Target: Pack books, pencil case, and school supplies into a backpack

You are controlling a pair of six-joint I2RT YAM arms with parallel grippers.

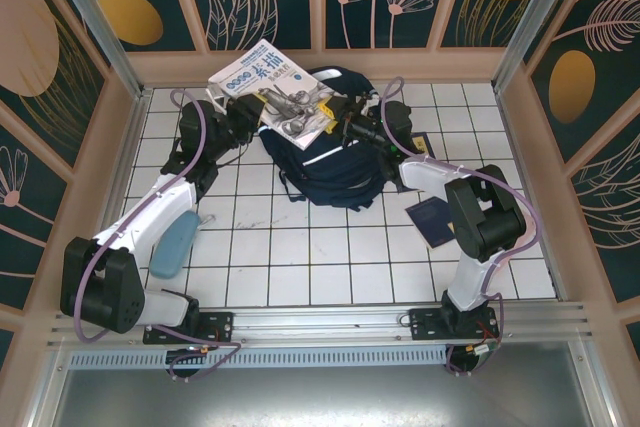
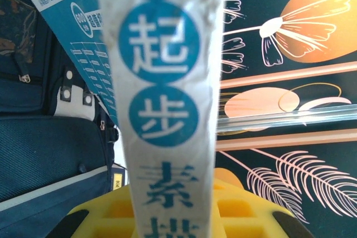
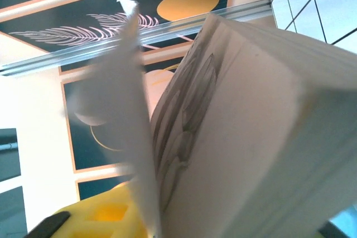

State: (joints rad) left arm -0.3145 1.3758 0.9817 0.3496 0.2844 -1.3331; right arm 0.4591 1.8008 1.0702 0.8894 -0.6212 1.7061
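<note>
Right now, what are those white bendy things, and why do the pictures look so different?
They are two robot arms bolted to a tiled table. One picture looks down from above; the other two come from little cameras on the wrists, so everything looks huge. On the table lie a navy backpack, a dark book and a blue-grey pouch. The left gripper pinches a white-and-blue book above the backpack. The right gripper is at that book's open pages; I can't tell whether it grips.

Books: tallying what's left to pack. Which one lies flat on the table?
The dark navy book by the right arm; the white-and-blue book is held over the backpack.
</note>
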